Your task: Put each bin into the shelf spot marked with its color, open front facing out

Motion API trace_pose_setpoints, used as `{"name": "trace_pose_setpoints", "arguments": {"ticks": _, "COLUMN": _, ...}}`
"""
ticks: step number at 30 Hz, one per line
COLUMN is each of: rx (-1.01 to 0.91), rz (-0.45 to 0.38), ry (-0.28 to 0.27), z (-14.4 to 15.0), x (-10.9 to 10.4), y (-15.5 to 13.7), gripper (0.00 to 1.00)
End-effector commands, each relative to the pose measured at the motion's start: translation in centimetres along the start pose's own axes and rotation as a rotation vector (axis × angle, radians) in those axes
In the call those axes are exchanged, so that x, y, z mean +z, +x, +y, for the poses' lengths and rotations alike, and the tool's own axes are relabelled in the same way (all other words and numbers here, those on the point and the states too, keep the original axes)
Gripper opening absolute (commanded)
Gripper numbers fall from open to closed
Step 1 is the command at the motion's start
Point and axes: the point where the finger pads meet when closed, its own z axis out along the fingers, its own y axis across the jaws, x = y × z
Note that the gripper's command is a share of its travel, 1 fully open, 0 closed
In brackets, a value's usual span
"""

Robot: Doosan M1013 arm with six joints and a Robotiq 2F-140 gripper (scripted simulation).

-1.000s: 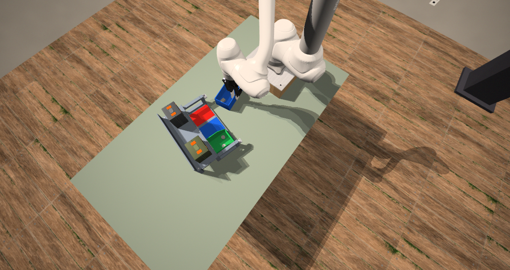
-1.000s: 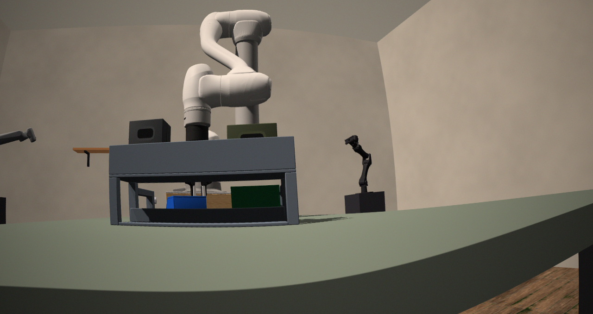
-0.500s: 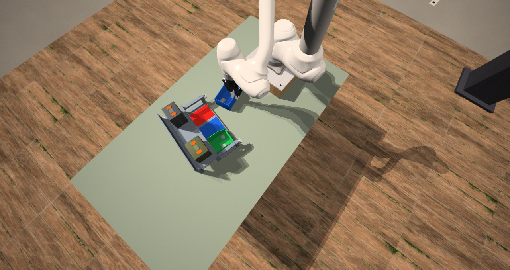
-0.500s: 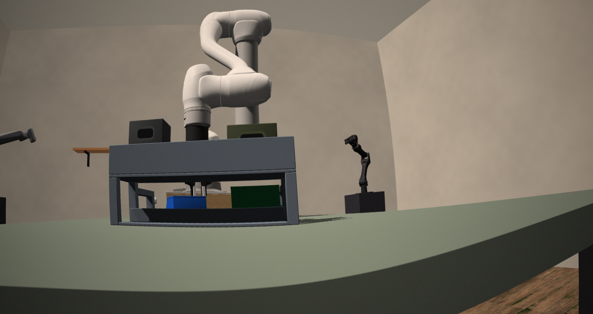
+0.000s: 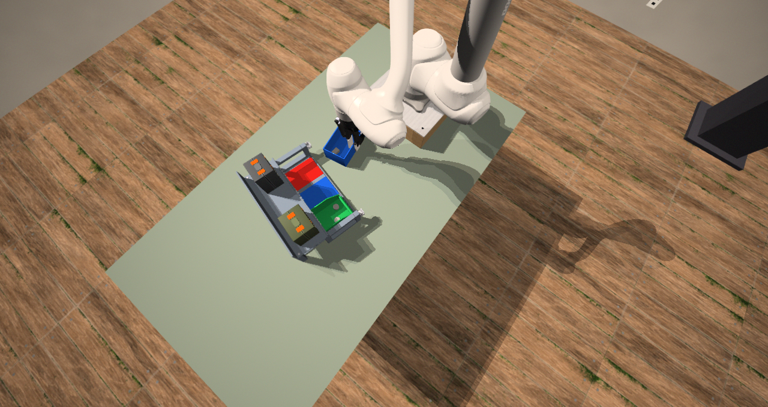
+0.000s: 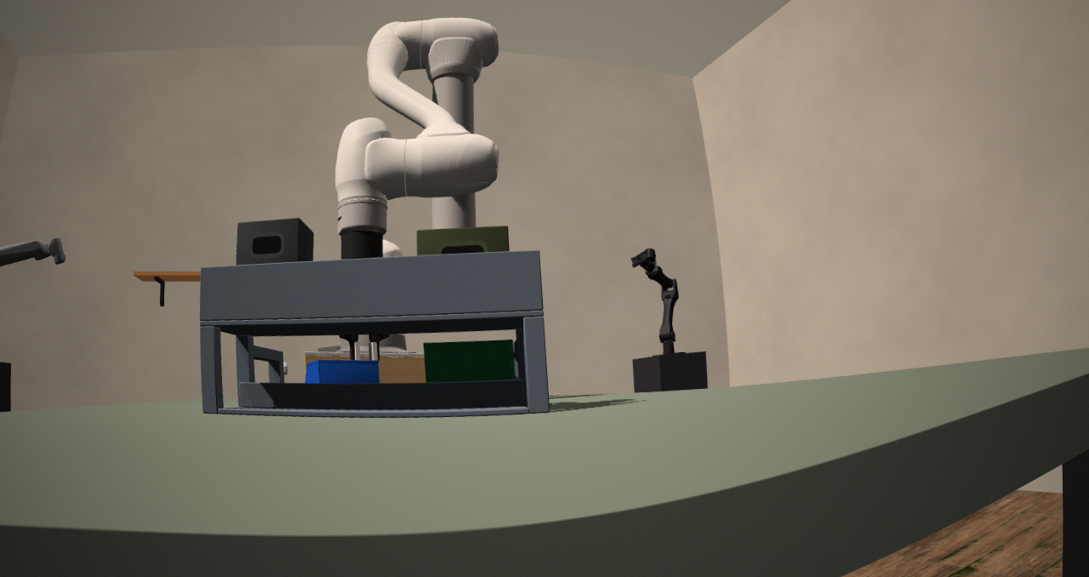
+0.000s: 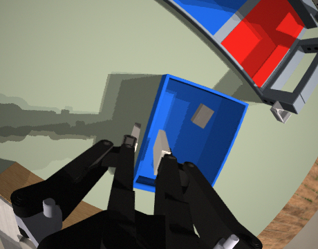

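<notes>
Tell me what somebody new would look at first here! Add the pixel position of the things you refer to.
Probably the big white arm [image 5: 370, 103] [image 6: 434, 166], bending over the table. Next, the bright blue bin [image 5: 341, 147] [image 6: 342, 372] [image 7: 214, 145] beneath its black tool [image 5: 350, 135] [image 7: 149, 146], then the red mark [image 5: 304, 173] [image 7: 249, 52] on the gray shelf [image 5: 343, 230] [image 6: 373, 288] [image 7: 309, 74].

The blue bin [image 5: 336, 155] [image 6: 342, 373] [image 7: 222, 138] stands upright beneath my claw [image 5: 351, 140] [image 6: 363, 354] [image 7: 148, 145], at least 1 grey part inside. Well apart from me, the green bin [image 5: 325, 219] [image 6: 468, 362] sits shelved, holding 2 grey parts.
</notes>
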Motion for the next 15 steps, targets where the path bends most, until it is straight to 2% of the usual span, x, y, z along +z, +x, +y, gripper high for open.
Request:
{"name": "trace_pose_setpoints", "arguments": {"ticks": 1, "rx": 0.002, "rz": -0.006, "ry": 0.002, "z": -0.12, "x": 0.32, "y": -0.46, "gripper": 0.24}}
{"name": "trace_pose_setpoints", "arguments": {"ticks": 8, "rx": 0.002, "rz": -0.006, "ry": 0.002, "z": -0.12, "x": 0.32, "y": -0.46, "gripper": 0.24}}
{"name": "trace_pose_setpoints", "arguments": {"ticks": 9, "rx": 0.002, "rz": -0.006, "ry": 0.002, "z": -0.13, "x": 0.32, "y": -0.46, "gripper": 0.1}}
{"name": "trace_pose_setpoints", "arguments": {"ticks": 15, "rx": 0.002, "rz": -0.006, "ry": 0.002, "z": -0.13, "x": 0.32, "y": -0.46, "gripper": 0.1}}
